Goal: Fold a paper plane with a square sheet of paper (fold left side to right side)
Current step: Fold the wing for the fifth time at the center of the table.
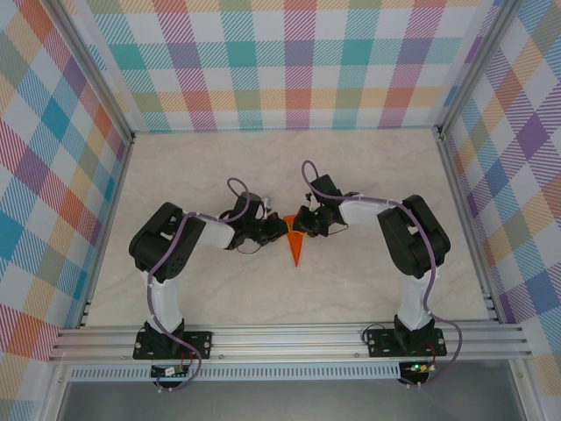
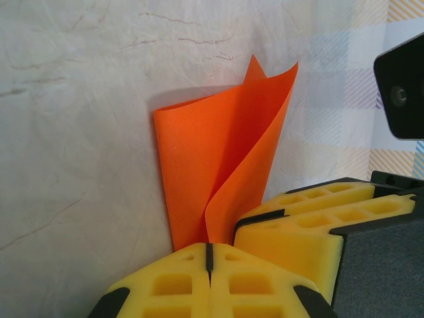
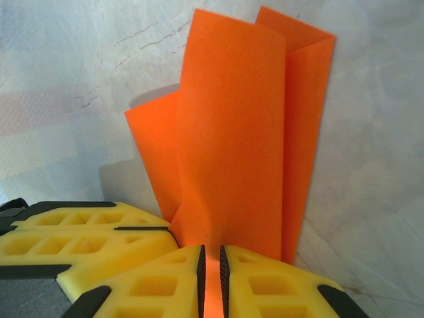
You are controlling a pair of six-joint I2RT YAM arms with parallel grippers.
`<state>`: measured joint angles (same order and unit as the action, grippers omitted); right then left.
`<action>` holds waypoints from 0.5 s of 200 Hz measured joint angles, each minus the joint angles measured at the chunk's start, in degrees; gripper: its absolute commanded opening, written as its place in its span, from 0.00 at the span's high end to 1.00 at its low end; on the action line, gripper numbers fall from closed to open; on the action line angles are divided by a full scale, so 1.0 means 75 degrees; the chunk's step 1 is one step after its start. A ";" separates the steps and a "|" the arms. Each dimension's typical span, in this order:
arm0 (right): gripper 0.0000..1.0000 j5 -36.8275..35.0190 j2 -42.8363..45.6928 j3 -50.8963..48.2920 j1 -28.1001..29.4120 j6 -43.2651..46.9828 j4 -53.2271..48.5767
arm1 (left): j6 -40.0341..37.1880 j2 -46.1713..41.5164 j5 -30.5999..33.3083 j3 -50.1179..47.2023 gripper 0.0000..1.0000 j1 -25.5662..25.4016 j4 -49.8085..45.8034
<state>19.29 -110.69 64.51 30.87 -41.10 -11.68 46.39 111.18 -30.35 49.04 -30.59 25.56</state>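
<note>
The right tool point(image 3: 212, 258) is clamped on the paper plane point(image 3: 232, 132), with orange showing between its jaws. The left tool point(image 2: 209, 255) is pressed together at the paper's base; I can't tell whether it pinches a layer. The narrow dart sits in the middle of the counter point(image 1: 219, 167) and looks nearly done, but its layers splay and want firm creasing.

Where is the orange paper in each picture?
Top: paper in the middle, a small point aimed at the near edge.
Left wrist: middle, curled, rising above yellow fingers.
Right wrist: middle, wide folded layers, pinched between yellow fingers.
Shared landmark: the pale marbled table around it.
</note>
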 measured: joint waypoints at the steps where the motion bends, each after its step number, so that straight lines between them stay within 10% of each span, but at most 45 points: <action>1: 0.84 0.0000 0.0000 0.0000 0.0000 0.0000 0.0000 | 0.0000 0.0000 0.0000 0.0000 1.00 0.0000 0.0000; 100: 0.85 0.0099 0.0105 -0.0603 0.0000 0.0003 0.0819 | -0.0163 -0.0221 0.0219 -0.0032 0.84 -0.0009 -0.0256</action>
<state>20.03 -109.91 59.99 30.87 -41.08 -5.54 45.17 109.51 -28.71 48.80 -30.65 23.64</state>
